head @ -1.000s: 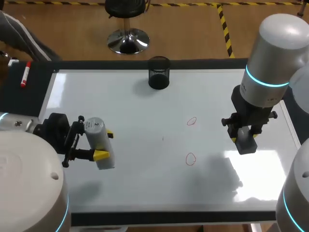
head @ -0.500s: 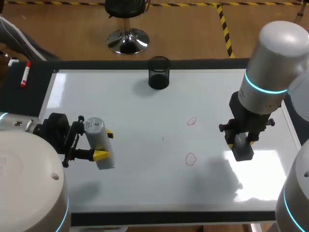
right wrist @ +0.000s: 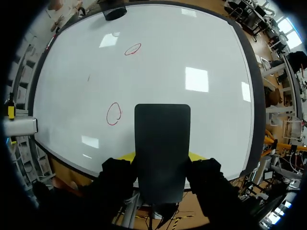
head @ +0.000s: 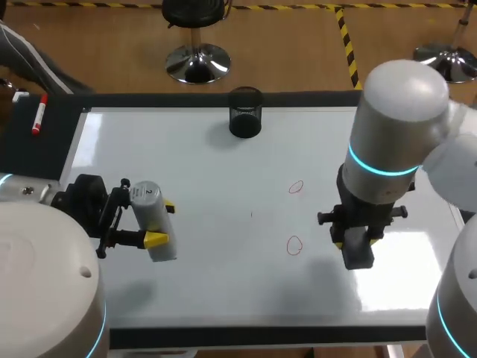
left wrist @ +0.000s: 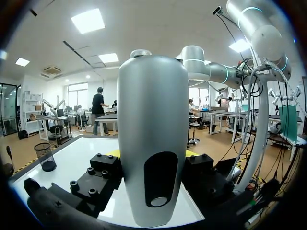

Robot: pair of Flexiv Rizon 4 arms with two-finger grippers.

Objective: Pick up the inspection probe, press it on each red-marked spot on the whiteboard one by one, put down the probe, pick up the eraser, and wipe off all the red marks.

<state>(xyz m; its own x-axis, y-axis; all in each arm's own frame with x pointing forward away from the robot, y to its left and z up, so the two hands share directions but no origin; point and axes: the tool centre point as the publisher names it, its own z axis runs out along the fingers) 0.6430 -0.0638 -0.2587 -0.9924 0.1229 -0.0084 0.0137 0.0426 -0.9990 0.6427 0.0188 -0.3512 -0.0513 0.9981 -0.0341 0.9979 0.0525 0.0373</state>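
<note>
Eraser sits gripped in right pincer, near one red mark.

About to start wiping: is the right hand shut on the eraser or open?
Shut. In the right wrist view the dark eraser sits in the right hand, with a yellow fingertip against each of its sides.

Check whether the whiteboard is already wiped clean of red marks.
No, the farther red mark and the nearer red mark both show unwiped on the whiteboard.
</note>
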